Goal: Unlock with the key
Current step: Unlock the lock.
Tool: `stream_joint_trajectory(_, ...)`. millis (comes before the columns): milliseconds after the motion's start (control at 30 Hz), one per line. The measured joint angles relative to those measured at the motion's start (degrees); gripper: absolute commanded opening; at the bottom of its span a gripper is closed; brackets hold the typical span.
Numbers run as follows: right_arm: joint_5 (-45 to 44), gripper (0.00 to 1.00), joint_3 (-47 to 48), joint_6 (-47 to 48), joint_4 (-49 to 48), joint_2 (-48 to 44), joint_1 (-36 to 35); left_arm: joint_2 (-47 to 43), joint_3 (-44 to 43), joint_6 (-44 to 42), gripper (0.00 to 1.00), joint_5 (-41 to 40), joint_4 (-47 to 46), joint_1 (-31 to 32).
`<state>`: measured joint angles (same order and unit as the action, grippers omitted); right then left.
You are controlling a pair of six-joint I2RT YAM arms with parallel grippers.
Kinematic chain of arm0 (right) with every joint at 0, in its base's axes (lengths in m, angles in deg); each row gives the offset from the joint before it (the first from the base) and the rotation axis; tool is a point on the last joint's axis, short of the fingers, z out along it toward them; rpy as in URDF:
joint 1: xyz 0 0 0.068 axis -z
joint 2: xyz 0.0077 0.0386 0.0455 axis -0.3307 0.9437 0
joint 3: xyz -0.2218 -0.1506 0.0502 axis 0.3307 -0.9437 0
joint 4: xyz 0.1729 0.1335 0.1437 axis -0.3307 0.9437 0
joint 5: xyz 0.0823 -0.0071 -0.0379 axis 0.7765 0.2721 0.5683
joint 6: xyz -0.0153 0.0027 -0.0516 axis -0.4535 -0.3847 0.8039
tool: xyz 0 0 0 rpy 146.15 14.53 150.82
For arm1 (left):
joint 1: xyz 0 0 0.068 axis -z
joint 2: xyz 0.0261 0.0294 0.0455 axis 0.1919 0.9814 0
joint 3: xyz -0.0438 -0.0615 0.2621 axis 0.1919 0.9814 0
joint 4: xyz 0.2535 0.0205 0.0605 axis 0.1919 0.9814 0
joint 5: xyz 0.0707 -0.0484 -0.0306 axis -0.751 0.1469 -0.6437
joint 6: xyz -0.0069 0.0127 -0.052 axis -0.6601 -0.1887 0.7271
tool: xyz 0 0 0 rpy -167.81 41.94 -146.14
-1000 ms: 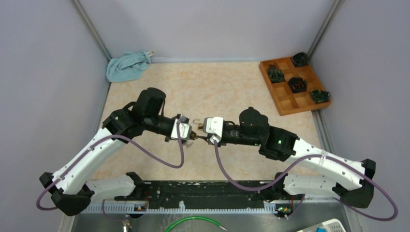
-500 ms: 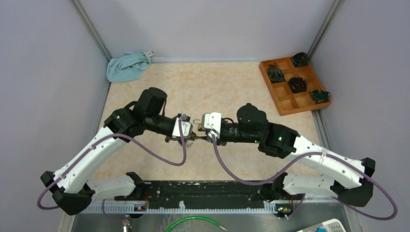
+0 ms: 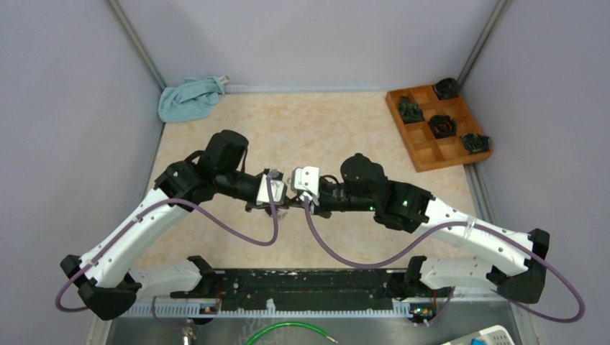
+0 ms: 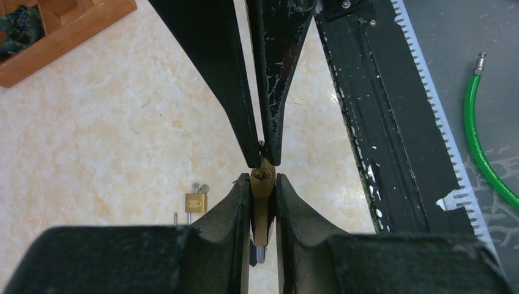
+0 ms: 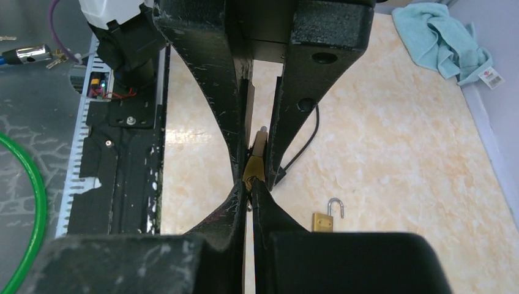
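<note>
Lock: small brass padlock (image 4: 262,196), mid-air, clamped in left gripper (image 4: 263,181).
Key: brass-coloured key (image 5: 251,169), pinched in right gripper (image 5: 251,184), tip at keyhole (image 4: 263,176).
Risk: slight misalignment could jam key or twist padlock loose.

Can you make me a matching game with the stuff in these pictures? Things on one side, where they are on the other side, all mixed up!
Things:
1 blue cloth
2 wooden tray
3 green hose
4 padlock with its keyhole showing

Places:
A pinched in the left hand
B far left corner of the table
C far right side of the table
D off the table, past the black rail

Pairs: 1-B, 2-C, 3-D, 4-A
</note>
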<state>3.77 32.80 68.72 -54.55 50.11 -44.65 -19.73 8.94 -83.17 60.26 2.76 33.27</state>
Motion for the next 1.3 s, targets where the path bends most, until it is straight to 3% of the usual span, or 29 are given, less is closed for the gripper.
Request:
stream_joint_trajectory(433,-4.63,0.00,0.00,-3.82,-1.88,0.04,0.02,-0.66,0.11,-0.79,0.00,-2.84,-2.80,-0.13)
stream_joint_trajectory(767,-18.34,0.00,-2.47,-23.87,-13.99,-0.15,1.27,-5.90,6.51,-3.80,0.00,-12.50,-19.47,-0.26)
stream_joint_trajectory(1300,-33.27,0.00,1.31,-45.05,-16.33,5.57,2.99,-7.34,17.59,-11.69,0.00,-30.95,-43.50,2.08)
